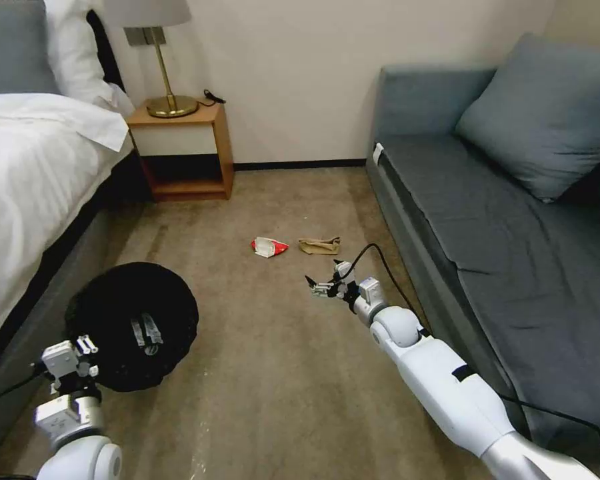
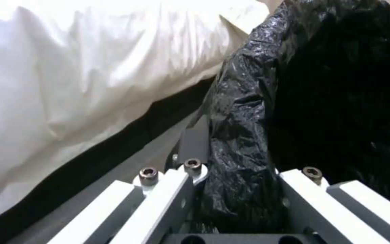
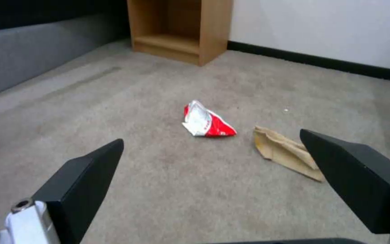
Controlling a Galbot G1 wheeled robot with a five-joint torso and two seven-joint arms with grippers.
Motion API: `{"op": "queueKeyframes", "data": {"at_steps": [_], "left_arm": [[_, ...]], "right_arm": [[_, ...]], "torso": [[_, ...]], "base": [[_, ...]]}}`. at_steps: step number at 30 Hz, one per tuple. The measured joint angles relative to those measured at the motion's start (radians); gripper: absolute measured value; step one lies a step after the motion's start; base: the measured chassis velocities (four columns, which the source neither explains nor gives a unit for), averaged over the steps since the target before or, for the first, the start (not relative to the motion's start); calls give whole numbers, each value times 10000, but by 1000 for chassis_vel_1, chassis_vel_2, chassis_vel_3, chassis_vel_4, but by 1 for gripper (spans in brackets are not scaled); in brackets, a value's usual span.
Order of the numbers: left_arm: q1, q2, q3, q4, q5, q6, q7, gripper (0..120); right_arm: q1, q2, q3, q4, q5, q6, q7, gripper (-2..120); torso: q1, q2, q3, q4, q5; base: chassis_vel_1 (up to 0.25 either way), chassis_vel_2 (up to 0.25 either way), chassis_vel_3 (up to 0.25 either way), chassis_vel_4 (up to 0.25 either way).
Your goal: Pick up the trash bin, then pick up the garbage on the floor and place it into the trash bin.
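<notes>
Bin held by the bed, two litter pieces on the carpet.
The left gripper (image 2: 235,203) pinches the trash bin (image 1: 132,325) rim just beside the bed (image 1: 33,173). Farther from the bed, the right gripper (image 3: 213,176) hangs spread, seemingly empty, near the red-and-white snack packet (image 3: 206,121) and tan paper bag (image 3: 285,152).

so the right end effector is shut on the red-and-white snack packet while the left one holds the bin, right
Not quite. The right end effector is open and empty; the right wrist view shows the crumpled red-and-white snack packet lying on the carpet ahead of it. The left end effector does hold the round black-bag-lined trash bin.
</notes>
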Motion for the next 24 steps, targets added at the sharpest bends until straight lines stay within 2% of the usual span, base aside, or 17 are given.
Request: {"op": "queueKeyframes", "data": {"at_steps": [24], "left_arm": [[139, -5, -14, 10, -11, -122, 4, 5]], "right_arm": [[-264, 75, 64, 263, -159, -20, 96, 100]], "torso": [[0, 0, 1, 1, 1]], "base": [[-49, 48, 50, -48]]}}
